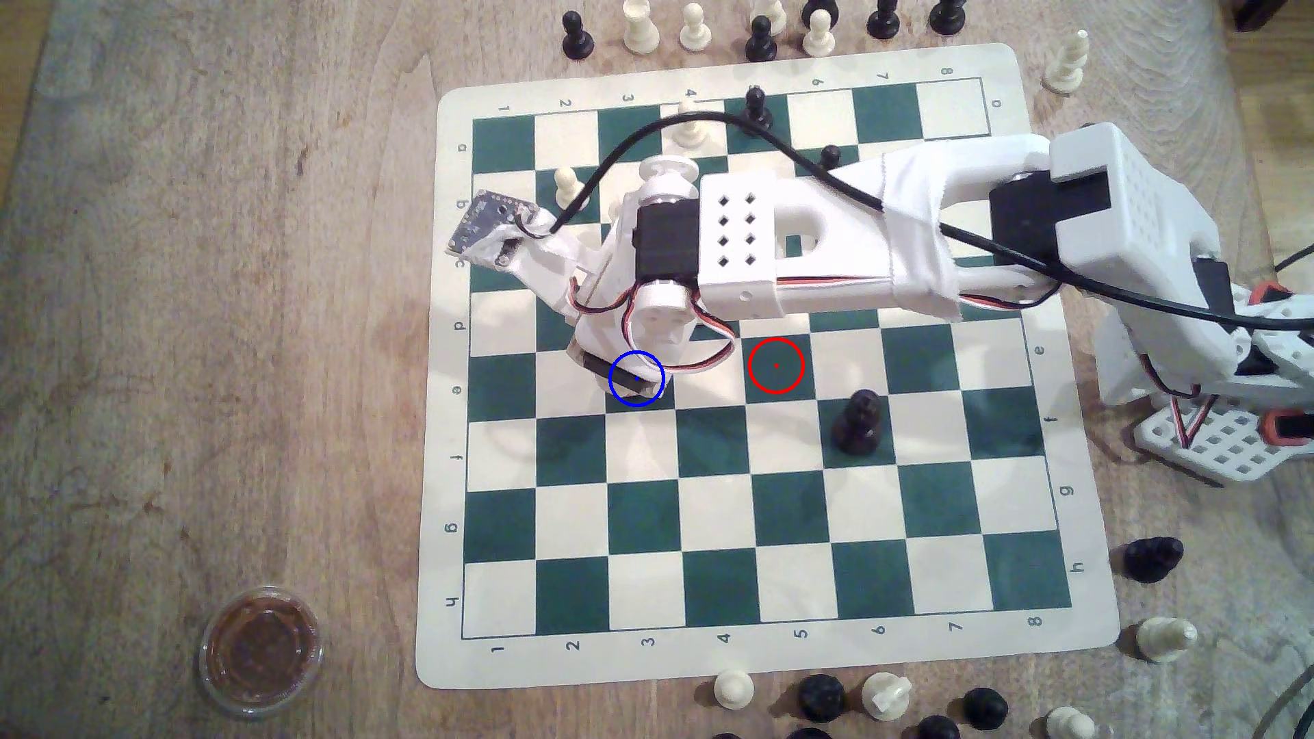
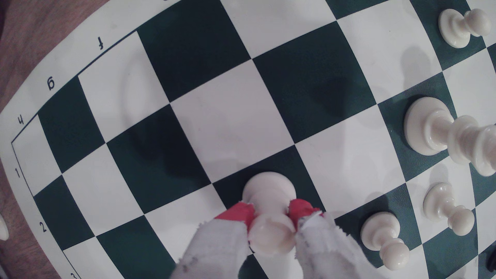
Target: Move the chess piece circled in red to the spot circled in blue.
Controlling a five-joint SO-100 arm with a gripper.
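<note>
Worn wooden surface (image 1: 213,284) under green-and-cream board (image 2: 214,128); fingers (image 2: 271,214) pinching upright pawn (image 2: 268,193) by its neck, base apparently resting on the green square directly beneath.

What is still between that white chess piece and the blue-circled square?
Nothing visible: the claw grips the white pawn, its base on a green square; outside, the claw covers the blue-ringed square.

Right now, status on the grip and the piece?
Gripper shut on the pawn. Pawn's base on a green square. Arm covers the blue ring. Another pawn close beside.
</note>
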